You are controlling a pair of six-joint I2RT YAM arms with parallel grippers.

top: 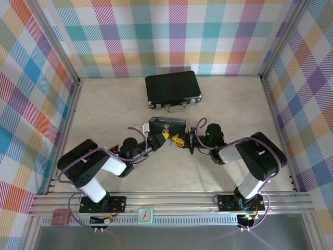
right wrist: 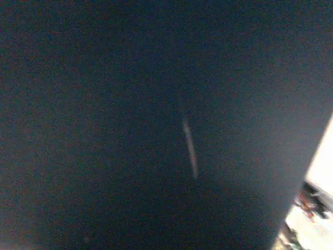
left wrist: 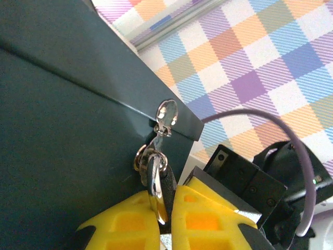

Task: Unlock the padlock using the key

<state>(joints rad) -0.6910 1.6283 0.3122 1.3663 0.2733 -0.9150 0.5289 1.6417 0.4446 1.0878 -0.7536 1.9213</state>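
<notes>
The padlock [left wrist: 157,179], silver with a dark-grey side, hangs from the shiny hasp [left wrist: 166,114] on the front of the dark blue box [left wrist: 62,130]. My left gripper [left wrist: 165,208] is shut on the padlock, its yellow fingers [left wrist: 125,219] pinching it from both sides. From above, the left gripper [top: 164,135] and the right gripper [top: 180,140] meet tip to tip just in front of the box [top: 166,125]. The right gripper is shut; what lies between its fingers is hidden. The key is hidden. The right wrist view is dark, pressed close to the box.
A black briefcase [top: 173,91] with silver latches lies behind the box. Checked walls [top: 31,78] close in the table on three sides. The right arm's black body [left wrist: 250,182] and purple cable [left wrist: 291,140] sit just beyond my left fingers.
</notes>
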